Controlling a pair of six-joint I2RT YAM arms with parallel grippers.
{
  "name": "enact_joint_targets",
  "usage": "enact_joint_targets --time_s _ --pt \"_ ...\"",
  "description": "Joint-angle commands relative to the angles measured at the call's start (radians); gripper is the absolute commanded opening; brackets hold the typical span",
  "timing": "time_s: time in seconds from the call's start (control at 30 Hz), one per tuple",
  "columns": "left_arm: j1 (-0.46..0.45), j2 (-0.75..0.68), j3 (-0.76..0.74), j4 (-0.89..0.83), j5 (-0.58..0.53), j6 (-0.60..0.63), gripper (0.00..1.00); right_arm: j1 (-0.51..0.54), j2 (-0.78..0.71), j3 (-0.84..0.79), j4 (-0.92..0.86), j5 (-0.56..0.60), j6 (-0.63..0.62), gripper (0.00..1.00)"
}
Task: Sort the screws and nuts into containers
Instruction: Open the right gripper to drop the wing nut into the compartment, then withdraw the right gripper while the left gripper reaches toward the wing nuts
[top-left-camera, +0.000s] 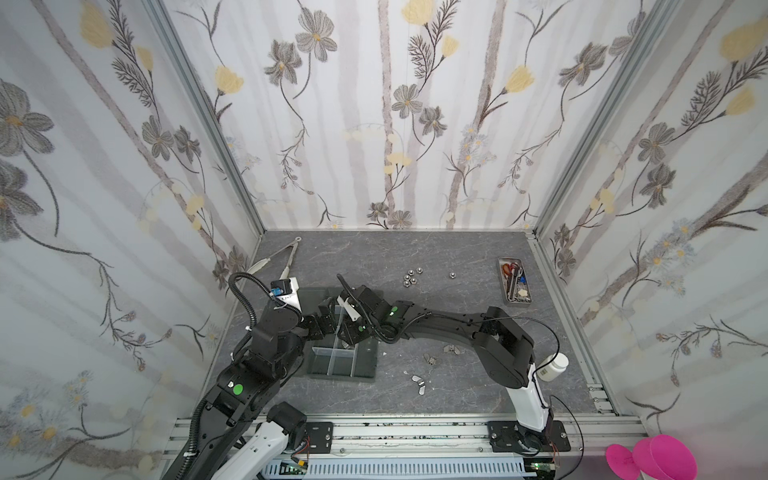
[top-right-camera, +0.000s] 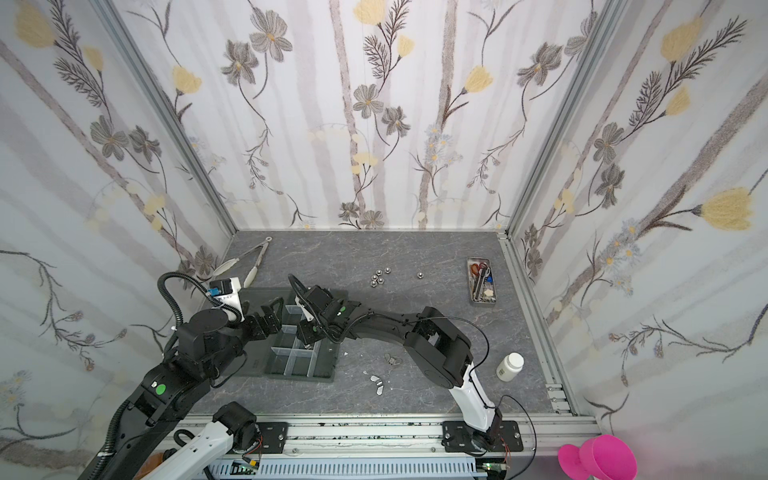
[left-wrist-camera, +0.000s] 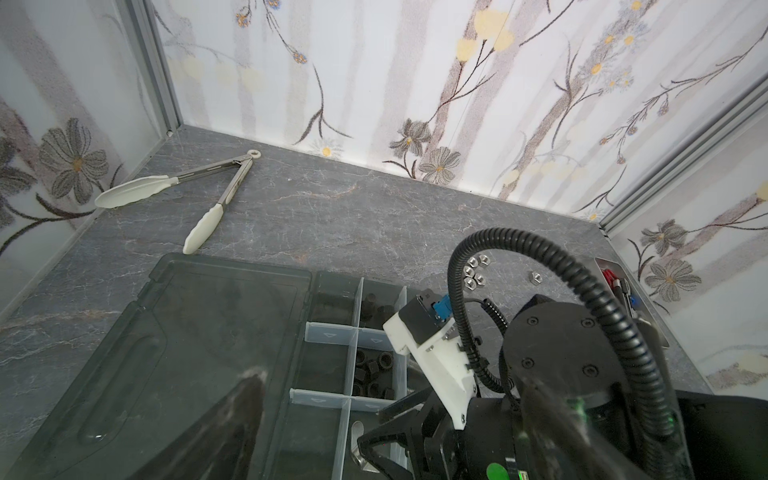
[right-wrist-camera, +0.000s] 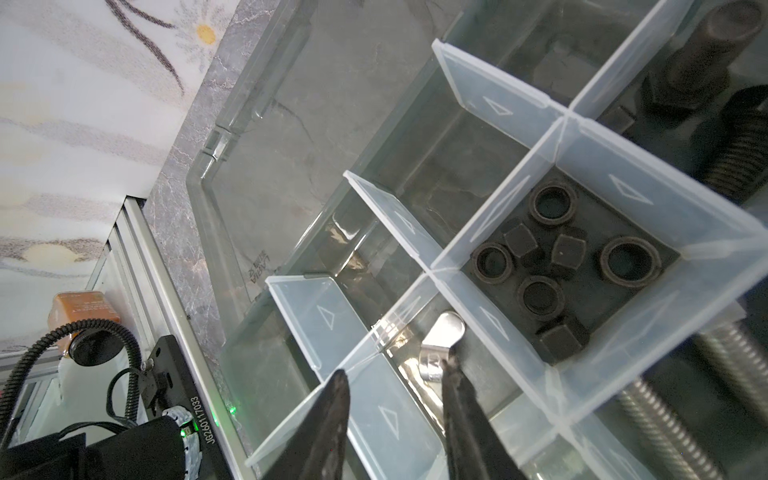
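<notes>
The organiser tray (top-left-camera: 365, 374) (top-right-camera: 324, 374) lies left of centre, and its containers are cells between clear dividers. My right gripper (right-wrist-camera: 394, 370) (top-left-camera: 347, 336) hangs over it, open, with a divider between its fingers. Beside one fingertip a silver wing nut (right-wrist-camera: 442, 336) (left-wrist-camera: 357, 432) lies in a cell. The adjoining cell holds black nuts (right-wrist-camera: 540, 257) (left-wrist-camera: 374, 365). Black screws (right-wrist-camera: 698, 62) fill another, and silver screws (right-wrist-camera: 665, 415) lie to the side. My left gripper (left-wrist-camera: 390, 378) (top-left-camera: 328, 320) is wide open and empty over the tray. Silver hex nuts (top-left-camera: 411, 276) (top-right-camera: 380, 276) and wing nuts (top-left-camera: 430, 358) (top-right-camera: 376, 380) lie on the table.
The tray's clear lid (left-wrist-camera: 187, 332) lies open toward the left wall. Metal tongs (top-left-camera: 286, 253) (left-wrist-camera: 208, 187) rest at the back left. A narrow metal tray of scissors (top-left-camera: 515, 280) sits at the back right, and a white bottle (top-left-camera: 552, 365) stands by the right arm's base.
</notes>
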Motion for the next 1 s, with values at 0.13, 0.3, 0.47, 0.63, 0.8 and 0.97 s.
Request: enact_joint_targets --time_s 0.13,0.3,0.47,0.63,0.8,0.97 --pt "-0.002 0.062 0.018 0.012 0.109 0.010 0.96 -0.046 -0.125 -0.117 0.077 0.008 0.016 0.39" --pt "-0.023 0.101 0.018 0.052 0.166 -0.002 0.96 -0.116 -0.256 -0.286 0.179 -0.023 0.061 0.39" --pt "-0.101 0.174 0.014 0.087 0.143 -0.036 0.95 -0.204 -0.400 -0.455 0.233 -0.026 0.083 0.39" --pt "-0.247 0.281 0.031 0.099 0.036 -0.047 0.94 -0.306 -0.546 -0.592 0.267 -0.025 0.092 0.40" --pt "-0.337 0.386 0.060 0.104 -0.008 -0.050 0.91 -0.394 -0.659 -0.692 0.272 -0.034 0.091 0.40" --pt "-0.395 0.470 0.084 0.103 -0.021 -0.047 0.85 -0.471 -0.737 -0.768 0.269 -0.054 0.087 0.41"
